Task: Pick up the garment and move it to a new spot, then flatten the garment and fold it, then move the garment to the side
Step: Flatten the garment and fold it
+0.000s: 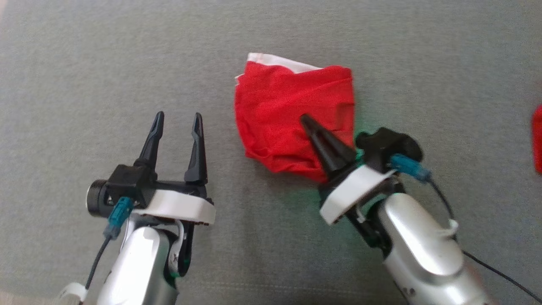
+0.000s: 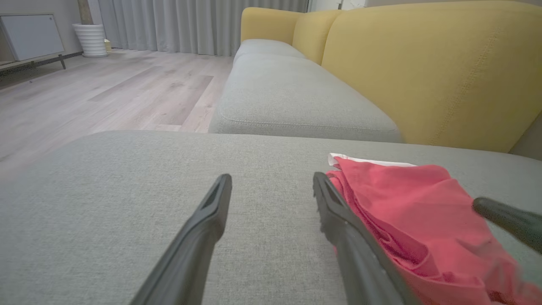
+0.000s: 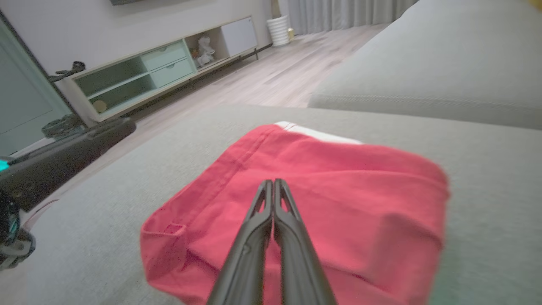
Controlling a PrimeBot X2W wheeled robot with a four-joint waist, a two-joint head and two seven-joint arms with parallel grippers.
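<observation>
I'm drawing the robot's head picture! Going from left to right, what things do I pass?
left tool → red garment → small red thing at the right edge. The right tool lies over the garment, so it has no clear place in the row.

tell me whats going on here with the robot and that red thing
A two-armed robot is working on a red garment that lies in a compact, rumpled bundle on a grey sofa cushion. The right gripper is shut, its fingers pressed together with the tips down on the garment's near part; whether any cloth is pinched between them cannot be told. The left gripper is open, off to the garment's left over bare cushion, holding nothing.
</observation>
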